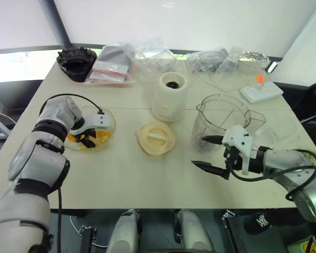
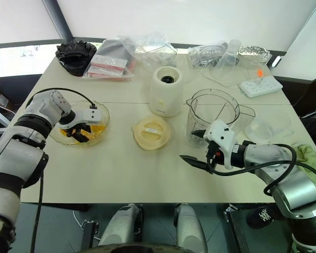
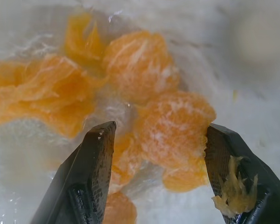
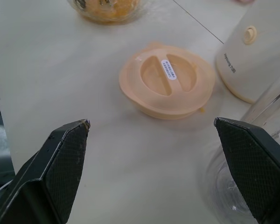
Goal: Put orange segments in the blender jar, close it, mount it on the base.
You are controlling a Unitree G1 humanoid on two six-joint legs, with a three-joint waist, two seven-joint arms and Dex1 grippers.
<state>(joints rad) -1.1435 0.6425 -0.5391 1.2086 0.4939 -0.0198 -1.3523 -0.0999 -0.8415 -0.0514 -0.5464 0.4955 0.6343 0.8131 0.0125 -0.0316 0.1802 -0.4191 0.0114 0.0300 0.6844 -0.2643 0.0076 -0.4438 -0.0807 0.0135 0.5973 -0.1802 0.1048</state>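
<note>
Right gripper (image 1: 209,153) is held nearest the camera, well above the table (image 1: 147,179), fingers spread wide with nothing between them; it is pointed toward the lid (image 4: 167,80), a flat cream disc lying between dish and jar. The blender jar (image 2: 213,118) is stood upright just behind that gripper, open-topped and apart from the base (image 1: 169,96), which is placed behind the lid near the table's middle. Left gripper (image 3: 154,154) is lowered into the clear dish (image 2: 97,113) on the robot's left; its fingers (image 3: 95,172) are parted around one of the orange segments (image 3: 172,128), contact on both sides cannot be told. Pulp is seen stuck to one pad. The remaining segments are piled in the dish.
</note>
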